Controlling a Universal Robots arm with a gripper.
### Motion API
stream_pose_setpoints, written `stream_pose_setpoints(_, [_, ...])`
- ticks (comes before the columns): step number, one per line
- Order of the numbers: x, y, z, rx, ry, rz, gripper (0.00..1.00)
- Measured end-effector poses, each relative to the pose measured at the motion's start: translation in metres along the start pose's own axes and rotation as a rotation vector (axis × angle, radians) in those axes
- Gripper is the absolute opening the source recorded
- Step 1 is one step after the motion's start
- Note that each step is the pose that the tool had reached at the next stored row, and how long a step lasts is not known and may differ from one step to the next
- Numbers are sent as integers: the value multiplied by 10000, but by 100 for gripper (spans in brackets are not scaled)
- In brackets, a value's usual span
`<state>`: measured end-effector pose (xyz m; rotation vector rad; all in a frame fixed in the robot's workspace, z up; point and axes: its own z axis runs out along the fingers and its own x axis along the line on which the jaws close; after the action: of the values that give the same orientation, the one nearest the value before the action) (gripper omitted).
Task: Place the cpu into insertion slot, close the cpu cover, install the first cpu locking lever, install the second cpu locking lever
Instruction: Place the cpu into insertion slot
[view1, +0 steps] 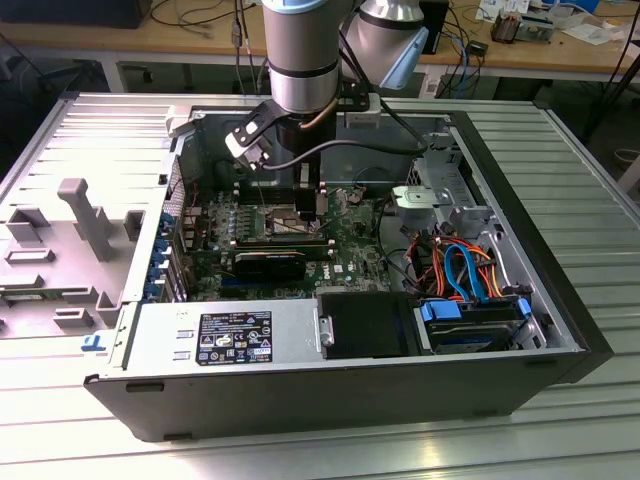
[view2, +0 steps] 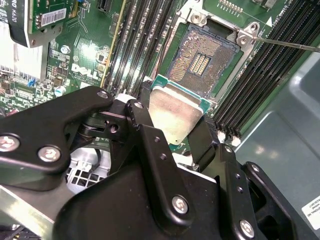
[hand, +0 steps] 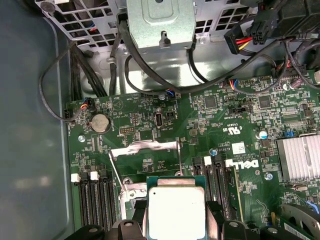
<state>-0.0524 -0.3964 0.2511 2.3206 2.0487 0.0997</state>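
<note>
cpu (view2: 177, 117) is clamped btwn the gripper (view2: 172, 127) fingers (view2: 144, 127). One black finger sits on each side edge, silver lid out, green substrate edge showing. Same grip in the first wrist view: cpu (hand: 177, 212) in the gripper (hand: 177, 227), lid toward the cam.

Not seated. The insertion slot (view2: 202, 62) is open & empty w/ the pin field exposed, and the cpu hangs just beside its near edge.

cpu cover (hand: 145, 147) is swung open away from the slot, a silver frame w/ cut-out centre. A thin wire locking lever (hand: 116, 172) sticks out at an angle beside it. In the second wrist view another thin rod (view2: 290, 45) runs out from a slot corner. Black RAM slots (view2: 270, 65) flank the slot on both sides.

Exterior view:
- The arm (view1: 300, 50) drops in from top centre of the frame.
- The gripper (view1: 308, 205) is low inside the open pc case (view1: 300, 390), over the mobo (view1: 290, 235), approx mid-frame.
- PSU (view1: 230, 335) is lower centre, and the drive (view1: 470, 320) w/ blue bracket is lower right.
- A grey moulded tray (view1: 60, 250) is at the exterior view's left, outside the case.
</note>
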Motion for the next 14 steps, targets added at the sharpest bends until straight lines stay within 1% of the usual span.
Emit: stream_pose_setpoints(14, [0,0,3,-4,-15,198,55])
